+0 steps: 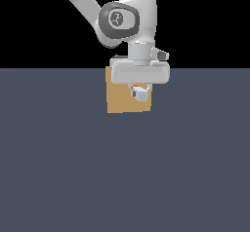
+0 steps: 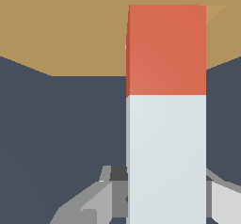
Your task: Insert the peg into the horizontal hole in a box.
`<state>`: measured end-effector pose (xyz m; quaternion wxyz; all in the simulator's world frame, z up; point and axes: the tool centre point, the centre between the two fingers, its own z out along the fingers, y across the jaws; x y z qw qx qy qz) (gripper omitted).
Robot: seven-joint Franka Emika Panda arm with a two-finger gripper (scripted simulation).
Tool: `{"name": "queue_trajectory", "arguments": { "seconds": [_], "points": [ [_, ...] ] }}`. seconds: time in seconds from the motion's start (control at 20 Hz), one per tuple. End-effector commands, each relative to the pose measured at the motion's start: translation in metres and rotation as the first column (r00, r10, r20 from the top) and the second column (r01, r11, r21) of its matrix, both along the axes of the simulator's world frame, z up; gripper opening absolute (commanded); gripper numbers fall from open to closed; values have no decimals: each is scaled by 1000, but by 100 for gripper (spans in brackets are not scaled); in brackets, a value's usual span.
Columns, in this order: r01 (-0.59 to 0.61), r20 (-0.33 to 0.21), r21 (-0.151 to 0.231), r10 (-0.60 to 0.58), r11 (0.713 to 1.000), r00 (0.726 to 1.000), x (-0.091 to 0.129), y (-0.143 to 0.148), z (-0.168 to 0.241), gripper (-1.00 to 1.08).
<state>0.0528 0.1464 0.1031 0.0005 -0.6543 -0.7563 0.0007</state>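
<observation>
Wrist view: peg (image 2: 166,115) ran orange-red end first to the box (image 2: 70,30), tip at its face | hole hidden | gripper (image 1: 139,93) closed on the peg's pale half | exterior view: box sat on grey floor (image 1: 122,177) | no writing legible

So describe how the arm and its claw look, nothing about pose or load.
The arm is glossy white, with rounded links and a dark grey round joint cap bearing a pale mark. The claw hangs from a wide, rounded white-grey body, and its fingers are grey with darker pads. No cables show.
</observation>
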Motion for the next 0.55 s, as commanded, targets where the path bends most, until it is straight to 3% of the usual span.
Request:
{"name": "queue_trajectory", "arguments": {
  "seconds": [0.0,0.25,0.5],
  "points": [
    [1,3,1,-1,1000,1000,-2,18,2,-100],
    [1,3,1,-1,1000,1000,-4,36,2,-100],
    [1,3,1,-1,1000,1000,-2,35,2,-100]
  ]
}}
